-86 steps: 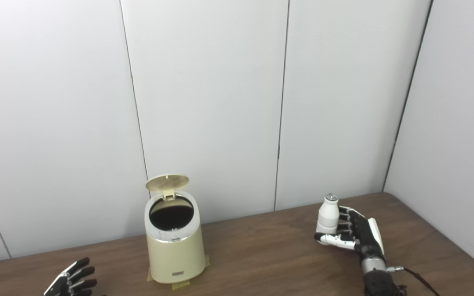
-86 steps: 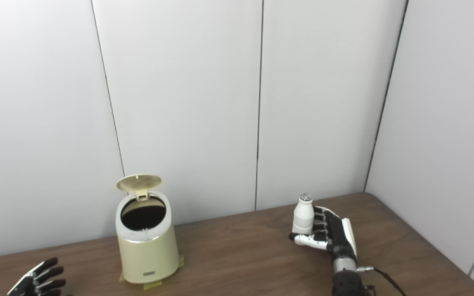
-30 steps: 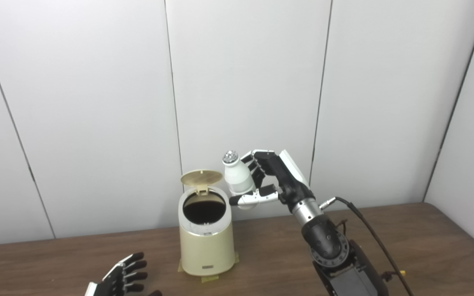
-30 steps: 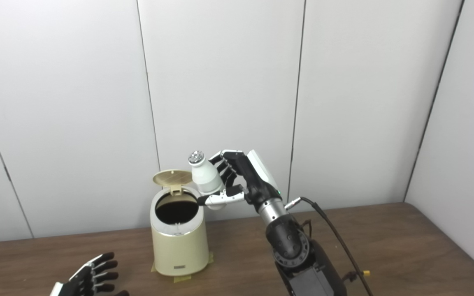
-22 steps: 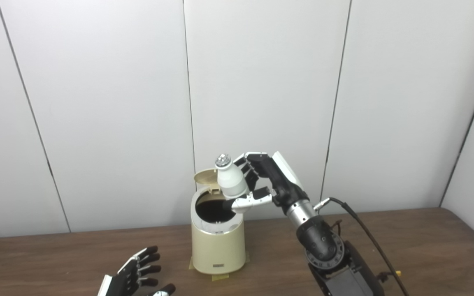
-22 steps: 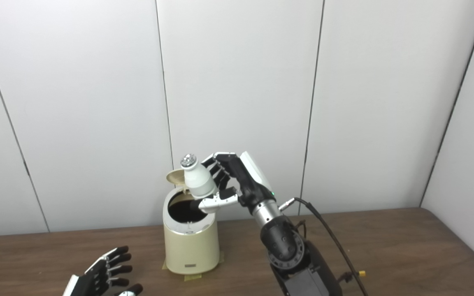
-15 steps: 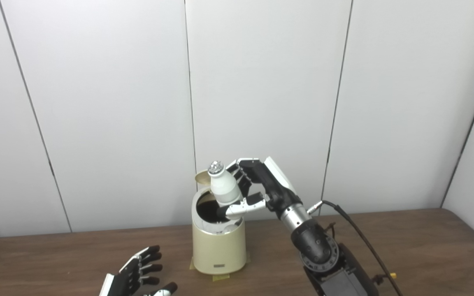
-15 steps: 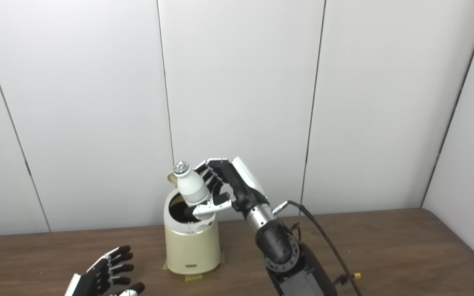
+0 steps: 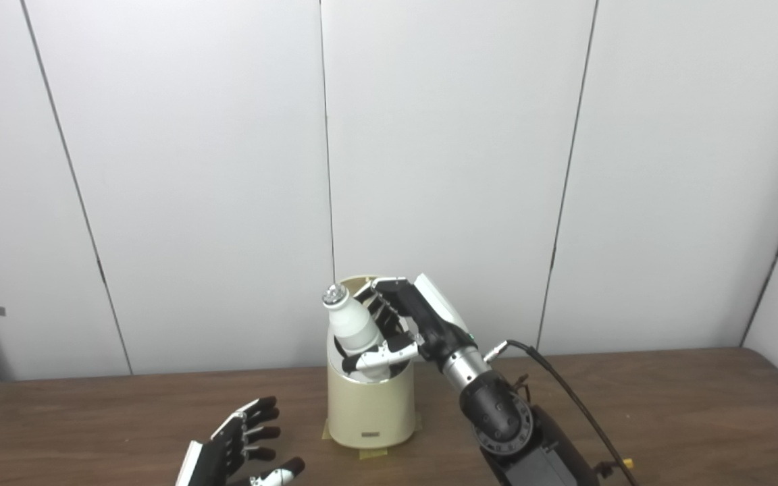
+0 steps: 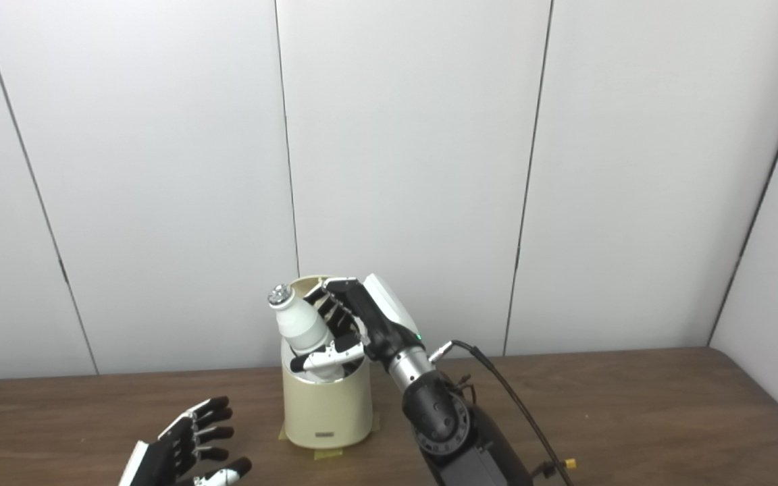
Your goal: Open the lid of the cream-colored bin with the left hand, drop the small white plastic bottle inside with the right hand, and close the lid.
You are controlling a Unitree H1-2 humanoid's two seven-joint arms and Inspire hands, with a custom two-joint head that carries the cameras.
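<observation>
Right hand [image 9: 408, 322] is closed around the small white bottle [image 9: 352, 327], fingers behind it and thumb across its lower front. Bottle tilted, cap up and to the left, its base directly over the open mouth of the cream-colored bin [image 9: 370, 405]; whether the base touches the rim cannot be told. Lid [image 10: 309, 282] raised behind the hand, mostly hidden. Left hand [image 10: 183, 445] half open, holding nothing, low over the brown surface [image 9: 666, 405], left of the bin.
</observation>
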